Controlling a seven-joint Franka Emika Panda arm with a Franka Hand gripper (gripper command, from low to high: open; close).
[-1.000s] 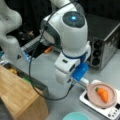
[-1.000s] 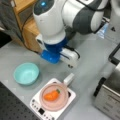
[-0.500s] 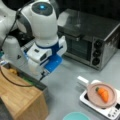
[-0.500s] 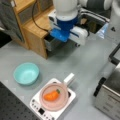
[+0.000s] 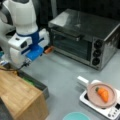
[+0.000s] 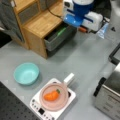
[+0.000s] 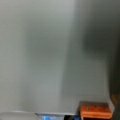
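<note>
Looking across the grey tabletop (image 5: 65, 75), we find the white robot arm (image 5: 23, 17) at a front view's left, its blue-trimmed wrist ending in the pincer (image 5: 48, 50), and an orange object just in front of the toaster oven (image 5: 85, 37). In a front view the pincer (image 6: 82, 29) appears at the top, beside the wooden cabinet (image 6: 37, 22) and above the open drawer (image 6: 58, 36), which has something green inside. We cannot tell how far the pincer is parted, and we see nothing in its hold. The wrist view shows mostly bare grey surface, with an orange object (image 7: 95, 110) at the bottom edge.

Well apart from the arm, a pink pan (image 5: 101, 96) rests on a white hot plate (image 5: 110, 111) at a front view's lower right, and a carrot (image 5: 102, 93) lies in the pan. In a front view the carrot (image 6: 51, 95) lies in the same pan (image 6: 53, 97) on the hot plate (image 6: 37, 107), the pan's white handle (image 6: 68, 79) pointing toward the top right. A teal bowl (image 6: 26, 73) stands on the tabletop (image 6: 82, 60) near the hot plate, toward that view's left. The wooden cabinet (image 5: 20, 95) fills a front view's lower left corner.
</note>
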